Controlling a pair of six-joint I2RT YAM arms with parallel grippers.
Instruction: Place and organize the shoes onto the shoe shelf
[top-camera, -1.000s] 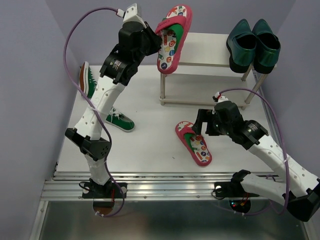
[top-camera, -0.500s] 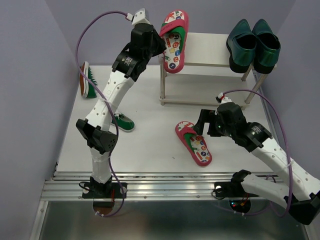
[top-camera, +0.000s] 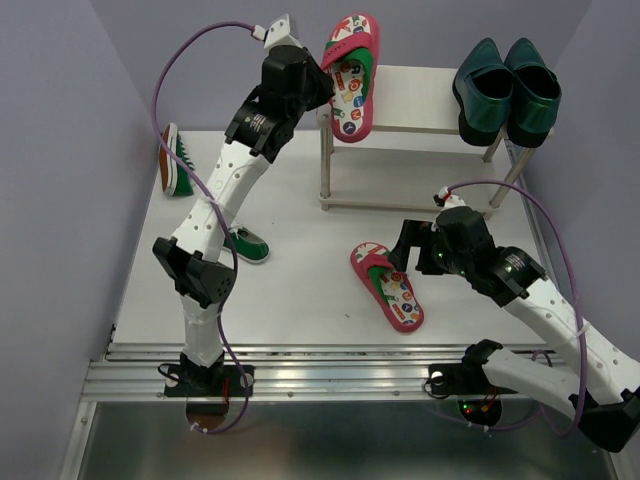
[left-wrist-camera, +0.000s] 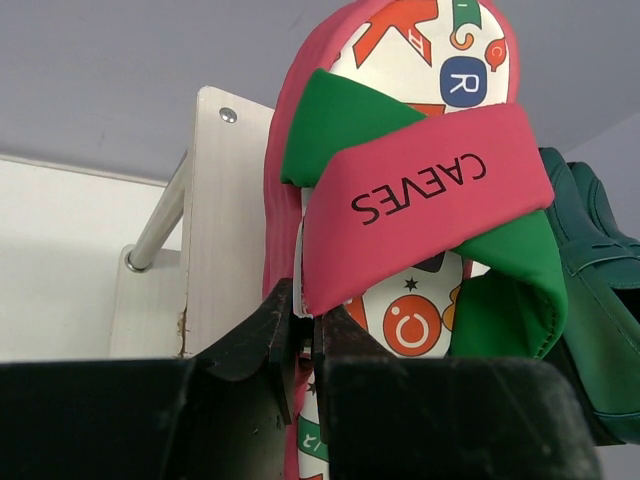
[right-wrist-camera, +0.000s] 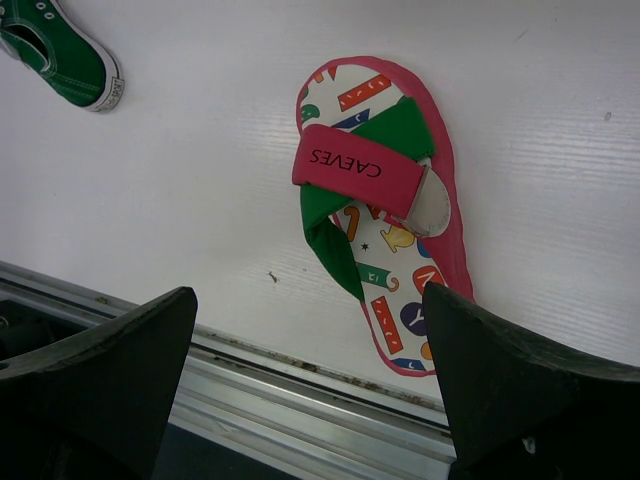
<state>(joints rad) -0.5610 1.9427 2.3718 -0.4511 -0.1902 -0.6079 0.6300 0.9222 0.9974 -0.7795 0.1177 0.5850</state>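
My left gripper is shut on a red flip-flop, pinching its edge by the strap, and holds it tilted on edge over the left end of the pale shoe shelf. In the left wrist view the flip-flop stands against the shelf board. Two teal loafers sit on the shelf's right end. The second red flip-flop lies on the table; my right gripper hovers open above it. The right wrist view shows that flip-flop. One green sneaker lies flat at left, another stands on edge.
The white table ends in a metal rail at the front. Purple walls close in the left, back and right. The shelf's thin legs stand at mid-table. Cables loop above both arms.
My left gripper has carried the flip-flop slightly right and down toward the shelf's left end, turning it more upright. The right arm has barely shifted above the lying flip-flop.
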